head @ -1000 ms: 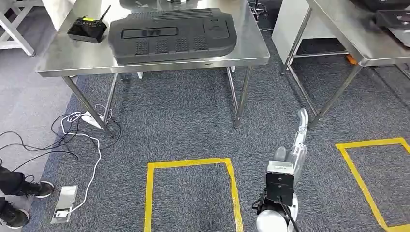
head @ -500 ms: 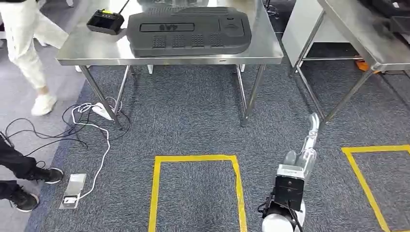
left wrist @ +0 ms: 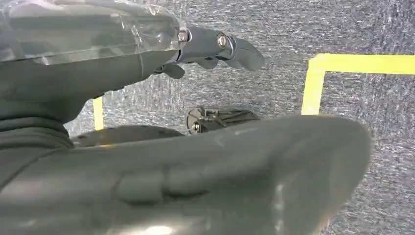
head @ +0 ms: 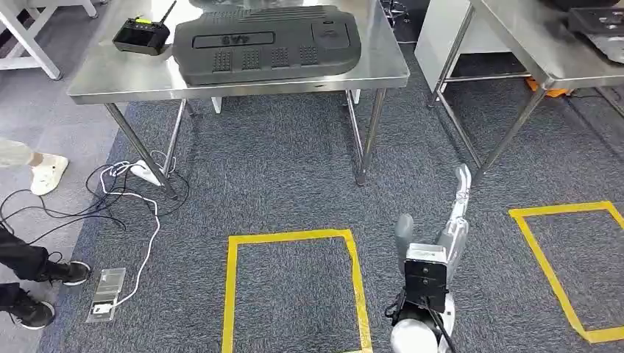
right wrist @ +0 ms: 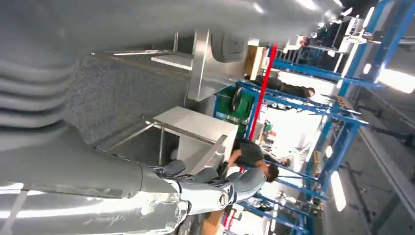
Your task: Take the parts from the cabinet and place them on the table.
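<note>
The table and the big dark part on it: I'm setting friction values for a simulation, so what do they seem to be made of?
The table looks like brushed stainless steel: a silvery top with soft reflections, on thin shiny metal legs. The big dark part looks like moulded matte plastic, possibly foam-backed: a uniform charcoal surface without glare, with ribs and grille patterns pressed into it. Its exact material stays open from this view.

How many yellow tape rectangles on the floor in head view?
2. One yellow tape rectangle lies straight ahead, in front of the steel table; a second tape rectangle lies to the right, cut off by the frame edge. More may lie outside the frame.
</note>
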